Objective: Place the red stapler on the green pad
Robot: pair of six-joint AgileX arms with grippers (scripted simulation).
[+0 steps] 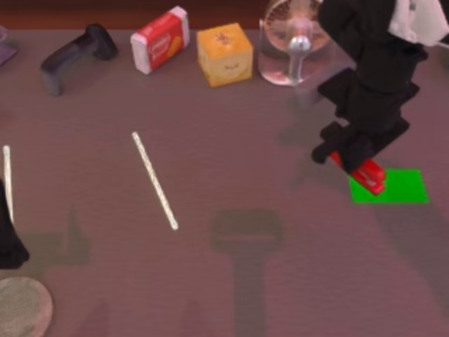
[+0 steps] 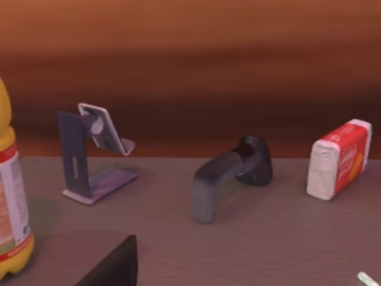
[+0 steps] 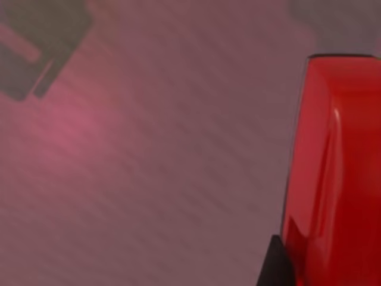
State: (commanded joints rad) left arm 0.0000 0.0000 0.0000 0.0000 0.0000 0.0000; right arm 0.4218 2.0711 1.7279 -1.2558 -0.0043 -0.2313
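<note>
Right tool (image 1: pixel 351 156) sits at right of the top view, w/ the red stapler (image 1: pixel 366 174) clamped in it. Both ends of the stapler stick out past the black fingers, the lower-right one more. That free end overlaps the upper-left corner of the green pad (image 1: pixel 400 187); the rest of the stapler runs up-left off the pad, under the tool.

Key relation: pad centre lies to the right and a bit down-frame from the stapler, close by. So the coming move is prob. a short shift right/down-frame before release. Can't tell from above whether the stapler is touching the pad or held above it.

Long axis: diagonal, upper left to lower right in the top view, the more visible end pointing lower right toward the pad. Pad's long side runs left-right, so the stapler lies skewed to it, approx. halfway between the pad's edges.

Right wrist view: stapler body fills the right side of the frame, bare desk (image 3: pixel 149 155) beside it, no green in sight, which fits the pad not yet being under the tool.

Right arm is the nearer one by far. Left arm parked at the lower-left edge of the top view, well apart from both; can't tell its tool state.

Risk, as I judge it: release here would leave the stapler half off the pad.
</note>
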